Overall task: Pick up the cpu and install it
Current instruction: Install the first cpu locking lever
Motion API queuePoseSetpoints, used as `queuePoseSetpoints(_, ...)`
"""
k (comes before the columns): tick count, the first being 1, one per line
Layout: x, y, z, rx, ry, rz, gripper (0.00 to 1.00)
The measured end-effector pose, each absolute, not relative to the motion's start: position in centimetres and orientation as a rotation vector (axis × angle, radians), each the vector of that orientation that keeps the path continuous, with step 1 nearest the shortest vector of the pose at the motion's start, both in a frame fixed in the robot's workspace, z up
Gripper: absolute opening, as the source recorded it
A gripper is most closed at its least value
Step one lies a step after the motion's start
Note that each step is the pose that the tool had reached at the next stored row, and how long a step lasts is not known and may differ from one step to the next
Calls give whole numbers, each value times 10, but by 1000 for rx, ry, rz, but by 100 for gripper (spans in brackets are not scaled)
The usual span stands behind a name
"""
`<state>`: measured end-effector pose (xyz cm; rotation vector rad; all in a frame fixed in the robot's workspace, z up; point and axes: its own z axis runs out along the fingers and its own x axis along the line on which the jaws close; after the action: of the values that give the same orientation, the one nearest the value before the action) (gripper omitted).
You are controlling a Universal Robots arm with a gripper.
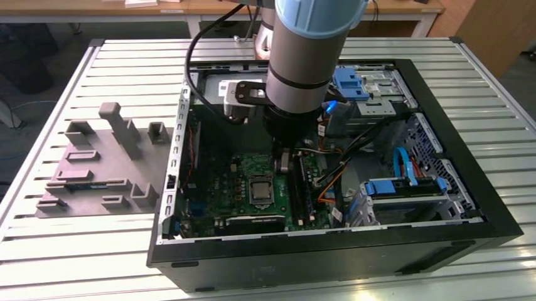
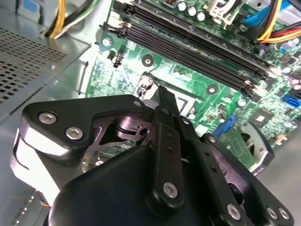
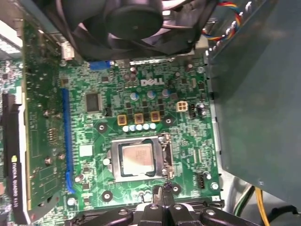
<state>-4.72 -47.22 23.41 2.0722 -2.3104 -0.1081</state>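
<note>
The cpu [image 3: 136,159], a square chip with a shiny metal top, lies flat in the socket frame [image 3: 163,157] on the green motherboard [image 3: 188,136]. My gripper [image 3: 161,192] hovers above the board just beside the socket, its two black fingers pressed together with nothing between them. In the second wrist view the gripper [image 2: 162,94] points down at the board near the socket corner. In the exterior view the gripper [image 1: 285,166] hangs inside the open computer case, just beyond the socket [image 1: 261,188].
The black case wall [image 1: 469,182] rings the work area. A fan [image 3: 141,23] and memory slots [image 2: 197,52] flank the socket; cables and blue drive brackets [image 1: 402,185] fill the exterior view's right. A grey moulded tray [image 1: 100,169] lies outside the case.
</note>
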Motion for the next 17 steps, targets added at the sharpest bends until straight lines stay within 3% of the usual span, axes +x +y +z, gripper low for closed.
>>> queuePoseSetpoints(17, -48, -488, 223, 2172, -2216, -98, 11)
